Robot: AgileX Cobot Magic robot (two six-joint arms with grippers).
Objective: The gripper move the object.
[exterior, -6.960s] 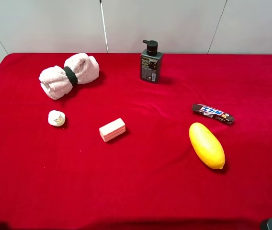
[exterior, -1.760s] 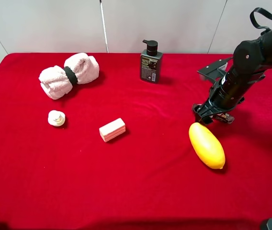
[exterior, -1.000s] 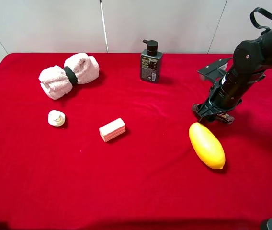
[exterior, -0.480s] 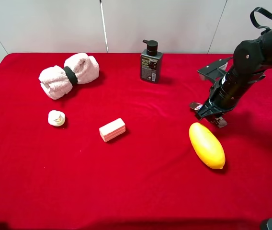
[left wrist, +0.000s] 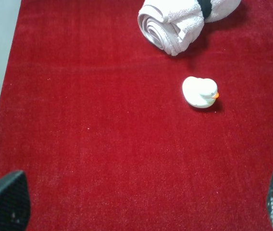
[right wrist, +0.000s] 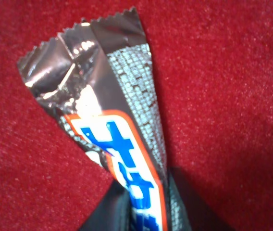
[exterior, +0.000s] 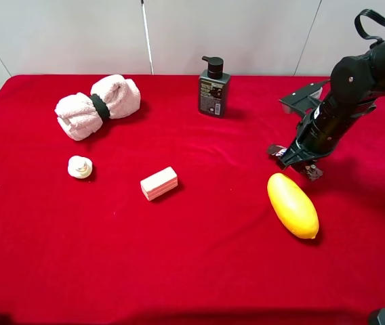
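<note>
The object, a dark brown candy bar (right wrist: 112, 120) with a white, blue and red label, is pinched in my right gripper (right wrist: 139, 219), whose dark fingers close on its middle. In the high view the right gripper (exterior: 299, 157) is at the right of the red cloth, just behind the yellow fruit (exterior: 292, 205). The bar's ends stick out to the left and right of the fingers. My left gripper (left wrist: 141, 204) is open over bare cloth, its two fingertips (left wrist: 4, 202) at the frame's corners, with nothing between them.
A rolled pink towel (exterior: 98, 105) and a small white duck (exterior: 79, 166) lie at the left. A pink block (exterior: 159, 183) sits near the middle, and a black pump bottle (exterior: 213, 89) stands at the back. The red cloth (exterior: 192, 271) covers the whole table.
My right gripper has shut on the candy bar. The bar has tilted and its left end has come up slightly off the cloth. The left arm has not moved.
</note>
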